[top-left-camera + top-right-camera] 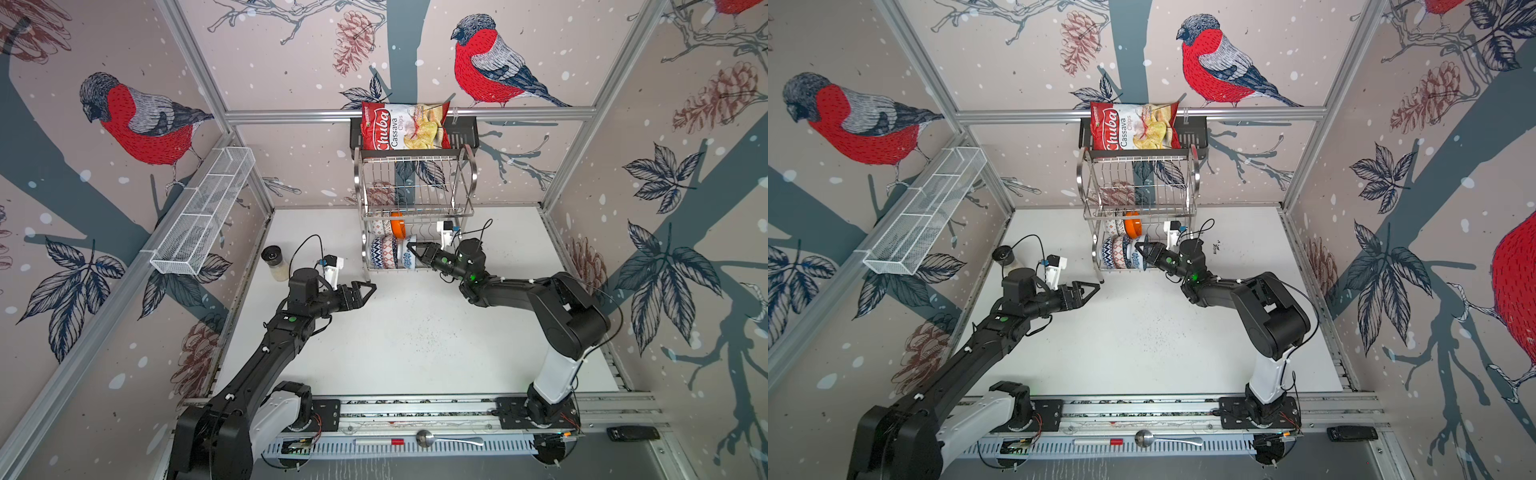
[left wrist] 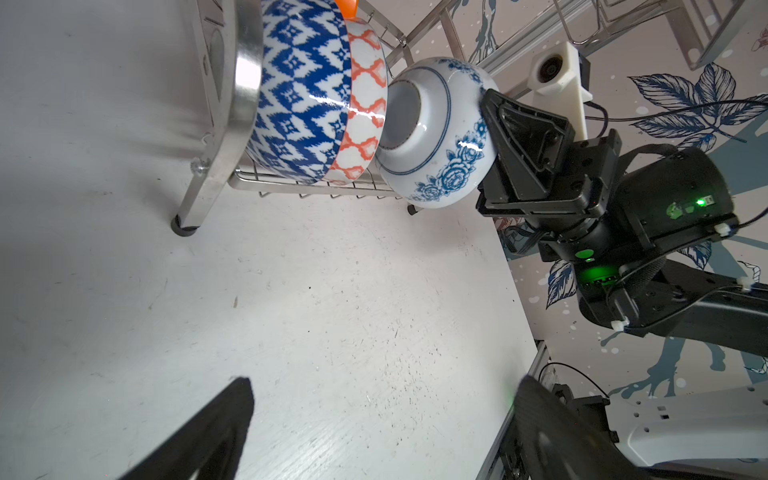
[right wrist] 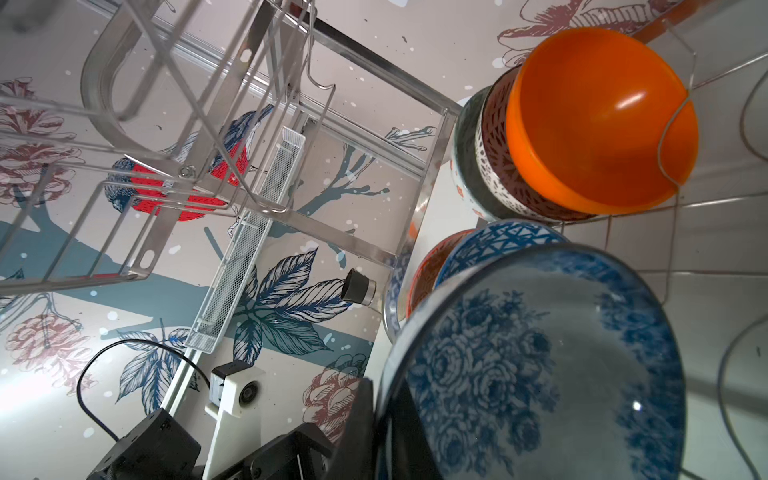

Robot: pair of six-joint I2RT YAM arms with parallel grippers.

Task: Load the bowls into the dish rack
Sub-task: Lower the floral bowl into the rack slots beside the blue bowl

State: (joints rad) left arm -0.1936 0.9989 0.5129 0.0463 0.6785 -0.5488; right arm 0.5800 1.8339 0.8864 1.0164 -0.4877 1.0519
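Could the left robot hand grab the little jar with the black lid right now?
Probably yes. The left gripper is open and empty, and the jar stands alone on the table beside that arm. The gripper points toward the dish rack, though, so it would need to turn round first.

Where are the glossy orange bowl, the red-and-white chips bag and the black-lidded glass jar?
glossy orange bowl (image 3: 598, 120): right wrist view, middle of its orange side.
red-and-white chips bag (image 1: 405, 126): in a top view, middle of its front.
black-lidded glass jar (image 1: 271, 253): in a top view, on its black lid.
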